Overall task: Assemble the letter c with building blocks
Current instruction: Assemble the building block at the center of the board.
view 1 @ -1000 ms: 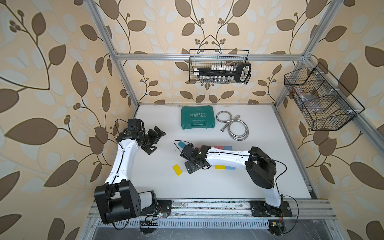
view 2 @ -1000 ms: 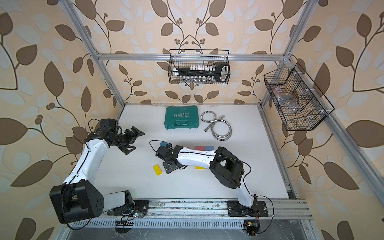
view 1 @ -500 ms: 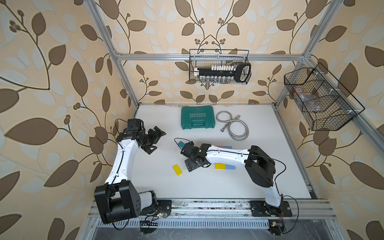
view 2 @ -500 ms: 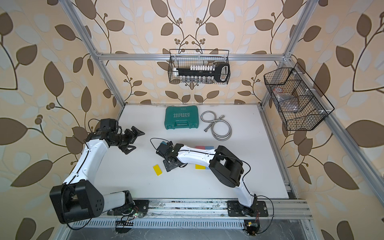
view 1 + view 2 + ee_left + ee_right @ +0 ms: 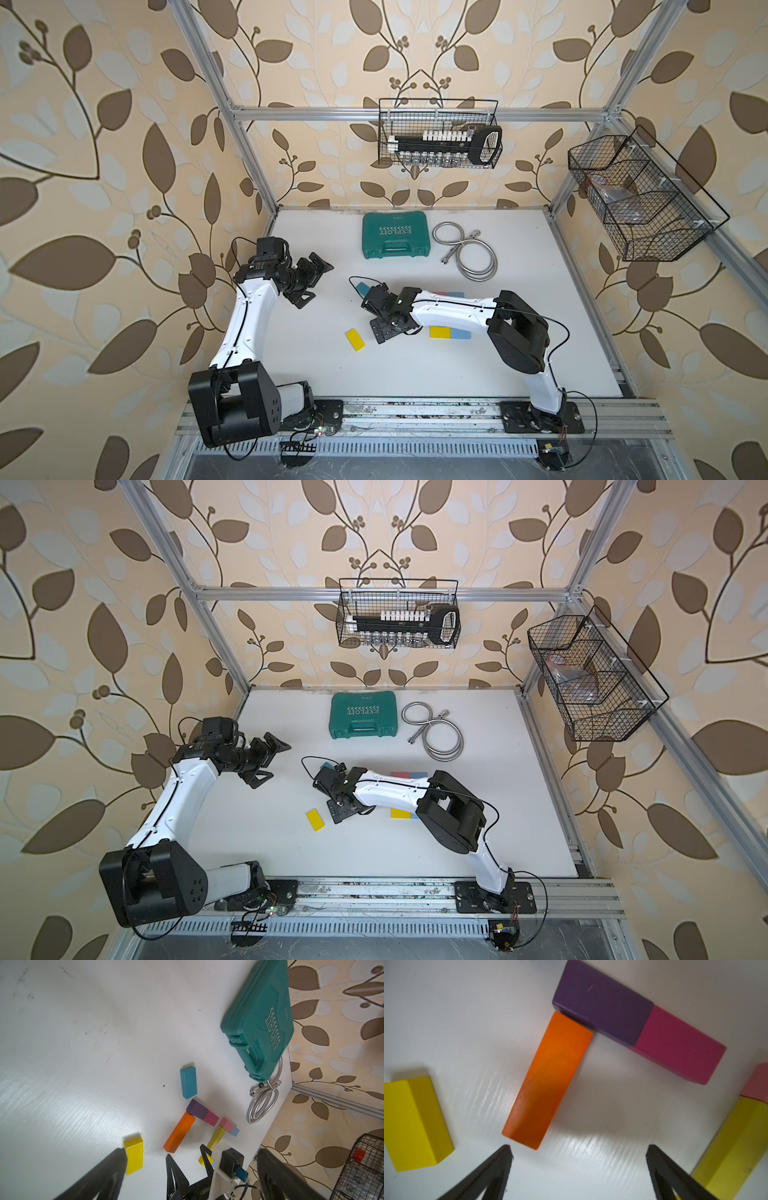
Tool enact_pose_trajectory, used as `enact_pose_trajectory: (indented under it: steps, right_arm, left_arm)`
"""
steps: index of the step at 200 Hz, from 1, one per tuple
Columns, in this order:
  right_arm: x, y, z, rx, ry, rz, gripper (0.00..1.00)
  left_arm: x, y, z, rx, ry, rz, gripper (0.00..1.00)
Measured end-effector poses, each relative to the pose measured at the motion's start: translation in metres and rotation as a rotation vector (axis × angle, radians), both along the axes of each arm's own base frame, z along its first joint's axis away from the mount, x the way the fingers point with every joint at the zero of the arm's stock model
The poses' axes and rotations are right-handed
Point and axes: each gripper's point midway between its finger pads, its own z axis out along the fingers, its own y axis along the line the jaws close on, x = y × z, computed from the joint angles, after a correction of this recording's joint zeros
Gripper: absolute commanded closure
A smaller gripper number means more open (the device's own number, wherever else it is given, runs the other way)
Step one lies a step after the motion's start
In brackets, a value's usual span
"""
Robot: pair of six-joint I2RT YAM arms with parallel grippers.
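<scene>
i've got the right gripper (image 5: 580, 1151) low over the middle of the white worktop (image 5: 415, 374), fingers spread wide with nothing between them. One fingertip (image 5: 506, 1151) sits just beside the near end of the orange block (image 5: 548, 1082); i can't tell whether it touches. the orange block's other end butts against the side of the purple block (image 5: 602, 1007), making a corner. the purple block lies end to end with the magenta block (image 5: 679, 1045). toward the right edge, a pink block (image 5: 226, 1124) and a light blue block (image 5: 235, 1131) lie in a row. a long yellow block (image 5: 216, 1138) meets the pink one, its other end hidden behind my right wrist. a teal block (image 5: 188, 1082) lies alone toward the back edge, and a loose yellow block (image 5: 355, 339) lies apart toward the front, on the left of the right gripper. the left gripper (image 5: 312, 283) hangs near the left edge, fingers apart and empty, well away from the blocks. a green tool case (image 5: 395, 235) lies by the back edge with a coiled metal hose (image 5: 473, 253) just beside it.
</scene>
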Motion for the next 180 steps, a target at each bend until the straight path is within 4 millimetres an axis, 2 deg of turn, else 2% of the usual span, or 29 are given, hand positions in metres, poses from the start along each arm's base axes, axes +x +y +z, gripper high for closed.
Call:
enact_pose_trajectory:
  steps: [64, 180]
  right_arm:
    - [0.001, -0.003, -0.012, -0.014, 0.021, -0.007, 0.01]
    - [0.006, -0.005, -0.012, -0.004, 0.031, -0.021, 0.01]
  left_arm:
    - [0.000, 0.000, 0.000, 0.000, 0.000, 0.000, 0.01]
    - [0.001, -0.002, 0.001, 0.001, -0.007, -0.006, 0.01]
